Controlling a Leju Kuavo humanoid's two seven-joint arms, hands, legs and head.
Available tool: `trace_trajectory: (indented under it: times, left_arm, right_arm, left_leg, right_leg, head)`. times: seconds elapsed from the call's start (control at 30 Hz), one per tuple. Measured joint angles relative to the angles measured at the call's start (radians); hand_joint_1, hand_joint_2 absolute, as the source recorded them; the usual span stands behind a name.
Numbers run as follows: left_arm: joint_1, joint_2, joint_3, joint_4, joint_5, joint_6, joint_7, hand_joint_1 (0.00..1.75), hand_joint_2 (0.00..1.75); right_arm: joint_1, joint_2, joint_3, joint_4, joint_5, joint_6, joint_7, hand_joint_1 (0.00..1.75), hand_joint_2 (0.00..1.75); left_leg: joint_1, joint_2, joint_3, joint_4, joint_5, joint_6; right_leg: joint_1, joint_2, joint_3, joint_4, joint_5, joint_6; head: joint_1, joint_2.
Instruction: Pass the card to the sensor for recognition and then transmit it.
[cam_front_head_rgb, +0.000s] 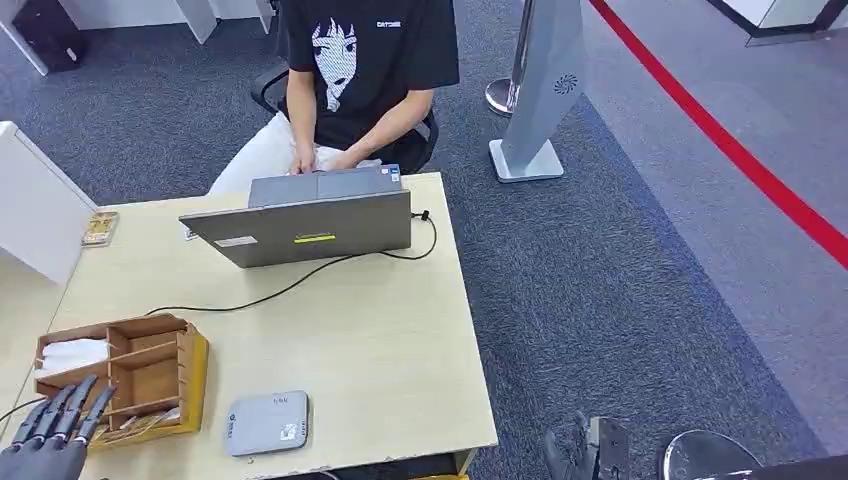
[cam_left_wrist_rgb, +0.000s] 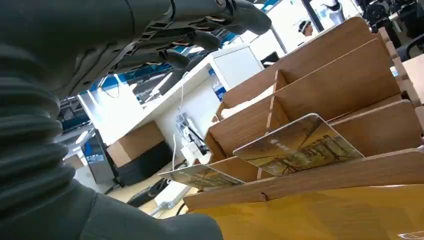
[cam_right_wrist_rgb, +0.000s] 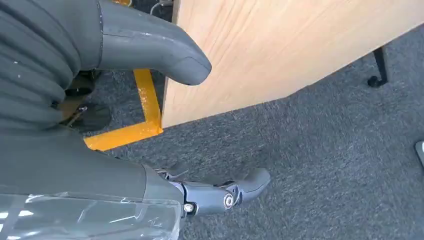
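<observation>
A wooden card box (cam_front_head_rgb: 140, 375) with several compartments stands at the table's near left. Cards (cam_front_head_rgb: 135, 428) lie in its front slots; the left wrist view shows one printed card (cam_left_wrist_rgb: 300, 145) leaning in a slot and another card (cam_left_wrist_rgb: 200, 176) beside it. A grey flat sensor (cam_front_head_rgb: 267, 422) lies on the table just right of the box. My left hand (cam_front_head_rgb: 50, 432) hovers at the box's near left corner, fingers spread, holding nothing. My right hand (cam_front_head_rgb: 585, 452) hangs beside the table's near right corner over the carpet, fingers apart and empty (cam_right_wrist_rgb: 220, 195).
A person sits at the far side of the table (cam_front_head_rgb: 400, 340) behind a grey laptop (cam_front_head_rgb: 305, 225), whose black cable (cam_front_head_rgb: 290, 285) runs across the tabletop. A small tray (cam_front_head_rgb: 99, 228) lies far left. A white partition (cam_front_head_rgb: 35, 205) borders the left. A grey stand (cam_front_head_rgb: 540, 90) rises on the carpet.
</observation>
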Motion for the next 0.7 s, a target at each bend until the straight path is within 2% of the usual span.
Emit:
trace_trajectory:
  times: [0.4, 0.5, 0.7]
  left_arm:
    - [-0.057, -0.043, 0.013, 0.018, -0.020, 0.007, -0.032, 0.00, 1.75]
    - [-0.079, -0.094, 0.035, 0.026, -0.018, 0.003, -0.079, 0.00, 1.75]
    - [-0.120, -0.173, 0.056, 0.055, -0.032, -0.012, -0.115, 0.00, 1.75]
  right_arm:
    - [-0.004, -0.008, 0.012, 0.012, -0.009, -0.010, -0.001, 0.00, 1.75]
    - [-0.003, -0.010, 0.016, 0.012, -0.015, -0.013, 0.002, 0.00, 1.75]
    - [-0.004, -0.016, 0.030, 0.012, -0.015, -0.016, 0.008, 0.00, 1.75]
  left_leg:
    - [0.000, 0.000, 0.000, 0.000, 0.000, 0.000]
    - [0.000, 0.000, 0.000, 0.000, 0.000, 0.000]
    - [0.000, 0.000, 0.000, 0.000, 0.000, 0.000]
  right_leg:
    - [0.000, 0.000, 0.000, 0.000, 0.000, 0.000]
    - [0.000, 0.000, 0.000, 0.000, 0.000, 0.000]
    - [0.000, 0.000, 0.000, 0.000, 0.000, 0.000]
  head:
    - [0.000, 0.000]
    - [0.000, 0.000]
    - [0.000, 0.000]
